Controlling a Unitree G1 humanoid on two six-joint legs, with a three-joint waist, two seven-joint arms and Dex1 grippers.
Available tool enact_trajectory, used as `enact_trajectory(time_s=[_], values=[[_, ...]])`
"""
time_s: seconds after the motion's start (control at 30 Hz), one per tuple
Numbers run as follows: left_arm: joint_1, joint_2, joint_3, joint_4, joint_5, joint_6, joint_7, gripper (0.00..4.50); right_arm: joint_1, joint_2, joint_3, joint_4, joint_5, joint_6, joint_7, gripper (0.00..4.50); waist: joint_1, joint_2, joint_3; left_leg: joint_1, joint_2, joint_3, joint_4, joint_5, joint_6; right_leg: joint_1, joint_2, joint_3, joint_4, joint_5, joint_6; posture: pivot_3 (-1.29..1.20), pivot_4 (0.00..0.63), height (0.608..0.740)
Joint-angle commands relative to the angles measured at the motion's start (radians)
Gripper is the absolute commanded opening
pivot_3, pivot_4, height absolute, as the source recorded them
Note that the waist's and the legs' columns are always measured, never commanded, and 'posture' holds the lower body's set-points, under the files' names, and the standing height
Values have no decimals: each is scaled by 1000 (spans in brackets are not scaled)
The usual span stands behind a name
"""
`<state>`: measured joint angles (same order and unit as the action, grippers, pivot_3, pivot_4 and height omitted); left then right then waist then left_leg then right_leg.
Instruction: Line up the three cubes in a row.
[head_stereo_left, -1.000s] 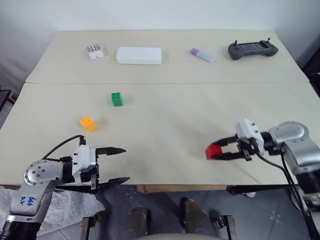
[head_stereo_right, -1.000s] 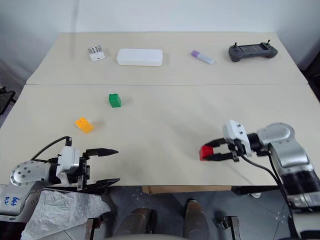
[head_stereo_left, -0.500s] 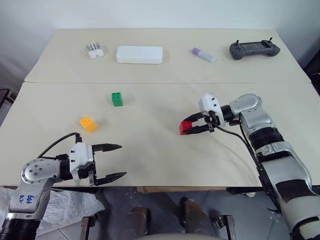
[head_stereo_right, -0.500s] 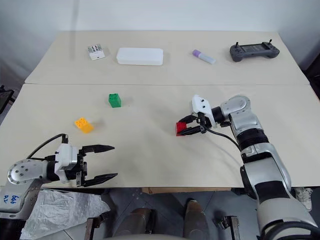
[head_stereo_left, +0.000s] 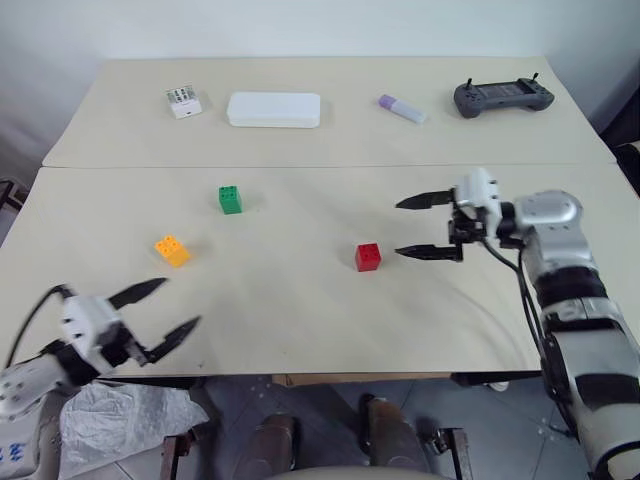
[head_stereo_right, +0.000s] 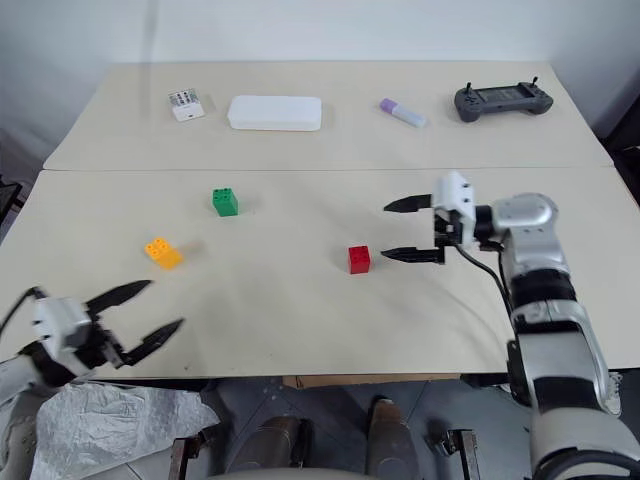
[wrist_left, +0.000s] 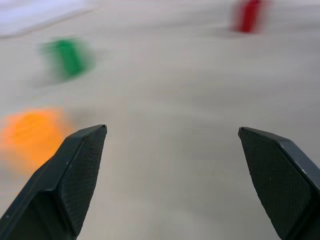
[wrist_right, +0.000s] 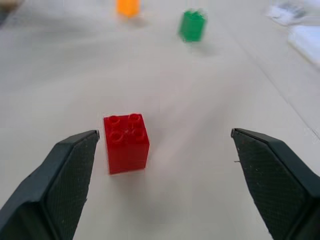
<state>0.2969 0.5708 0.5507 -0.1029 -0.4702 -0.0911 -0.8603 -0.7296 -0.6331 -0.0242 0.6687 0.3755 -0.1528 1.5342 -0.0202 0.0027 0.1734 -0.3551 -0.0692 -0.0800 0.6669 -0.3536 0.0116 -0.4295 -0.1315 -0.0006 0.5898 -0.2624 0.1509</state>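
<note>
Red cube (head_stereo_left: 368, 256) sits free mid-table, right gripper (head_stereo_left: 417, 226) spread just beside it, left gripper (head_stereo_left: 160, 310) spread near orange-yellow cube (head_stereo_left: 173, 249) (green cube (head_stereo_left: 230, 199) beyond): a careless fingertip sweep could knock either askew.

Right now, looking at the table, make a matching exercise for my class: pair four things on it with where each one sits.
Things:
1. red cube
2. green cube
3. orange-yellow cube
4. black controller

Places:
A. far right corner of the table
B. nearest the left gripper
C. just off the open right gripper, standing free
D. beyond the orange-yellow cube, toward the white case

Pairs: 1-C, 2-D, 3-B, 4-A
</note>
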Motion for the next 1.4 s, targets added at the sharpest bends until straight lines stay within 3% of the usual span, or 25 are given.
enact_trajectory(time_s=[0.03,0.1,0.23,0.37,0.57,0.77,0.87,0.97,1.13,1.4], values=[[58,-48,85,43,-9,-56,53,4500,155,-4,-101,-212,103,50,-53,4465,2,0,0,0,0,0,0,0,0,0,0,0,0,0,0,0,150,740],[86,-78,102,80,-3,-78,73,4500,247,13,-154,-300,121,78,-160,4465,2,0,0,0,0,3,1,0,0,0,-1,1,0,0,0,0,150,740],[91,-108,70,79,-9,-79,78,4500,408,5,-178,-441,163,122,-167,4465,9,0,0,3,1,6,2,-1,0,1,0,3,0,0,1,0,150,740],[-3,-86,14,13,4,-4,148,4500,444,18,-199,-508,188,159,-229,4465,23,0,0,3,2,7,6,0,0,1,0,4,1,1,1,0,150,740],[-211,-78,-94,-253,-29,340,427,4500,448,23,-180,-518,168,140,-246,4465,28,-1,0,3,1,6,12,-1,0,2,0,4,5,1,2,0,150,740],[-479,-101,-222,-339,-19,683,674,4500,447,31,-166,-551,186,180,-254,4465,22,-1,0,2,1,6,13,-2,-1,1,2,5,10,1,2,0,150,740],[-700,-164,-294,-223,59,861,854,4500,439,34,-159,-566,186,193,-263,4465,24,-1,0,2,1,6,14,-2,-1,1,2,5,11,1,2,0,150,740],[-891,-219,-372,-35,153,874,927,4500,439,45,-171,-580,197,208,-293,4465,35,-2,0,2,-2,6,15,-1,-1,1,2,4,12,1,2,0,150,740],[-1042,-249,-415,211,228,930,959,4500,457,43,-172,-604,192,208,-306,4465,33,-2,0,1,-4,6,14,-2,-1,-1,3,4,10,1,2,0,150,740],[-1163,-314,-408,430,258,902,943,4500,502,66,-176,-667,191,194,-358,4465,44,-3,1,-1,-4,6,15,-2,-1,-3,2,4,9,1,2,0,150,740]])
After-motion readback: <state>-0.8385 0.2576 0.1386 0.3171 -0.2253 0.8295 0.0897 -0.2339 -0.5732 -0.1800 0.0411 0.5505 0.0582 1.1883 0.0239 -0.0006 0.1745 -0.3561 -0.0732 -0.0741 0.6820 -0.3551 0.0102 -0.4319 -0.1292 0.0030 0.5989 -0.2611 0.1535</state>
